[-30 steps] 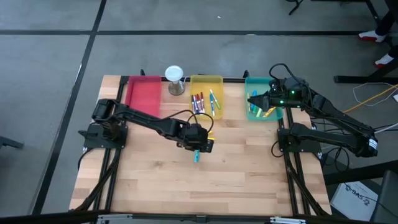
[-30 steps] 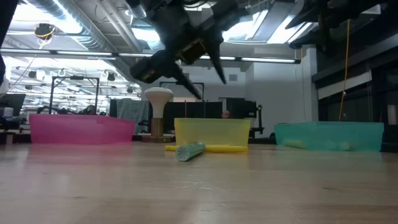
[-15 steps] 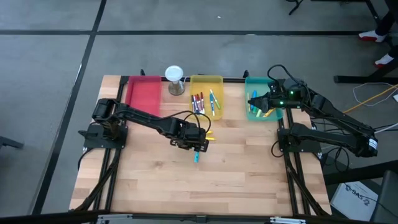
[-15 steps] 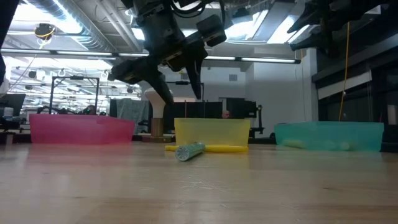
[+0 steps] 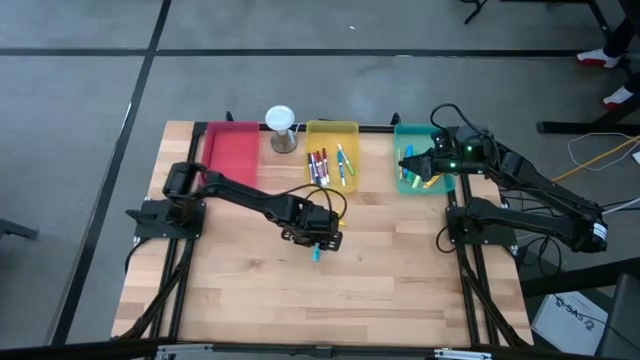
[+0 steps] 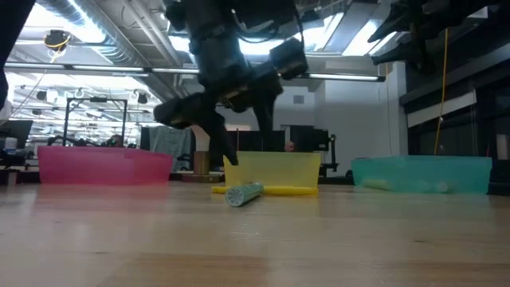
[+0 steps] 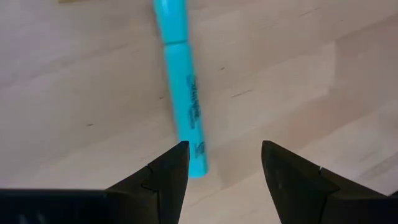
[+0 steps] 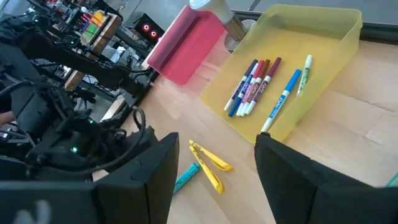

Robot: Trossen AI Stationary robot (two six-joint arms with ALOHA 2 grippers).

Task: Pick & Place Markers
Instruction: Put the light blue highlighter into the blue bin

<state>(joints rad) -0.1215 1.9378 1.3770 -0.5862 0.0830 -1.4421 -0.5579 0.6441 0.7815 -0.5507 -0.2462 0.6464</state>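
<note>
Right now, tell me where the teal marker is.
In the high view the teal marker lies on the bare wooden table near its middle, in front of the yellow tray, just below the open left gripper.

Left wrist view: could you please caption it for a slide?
Open left tool above a teal marker lying on the wooden table.

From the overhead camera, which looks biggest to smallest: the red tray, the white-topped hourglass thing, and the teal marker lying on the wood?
1. Red tray, clearly the largest.
2. White-topped hourglass object.
3. Teal marker, smallest, though the left arm partly covers it, so only its end shows.
</note>
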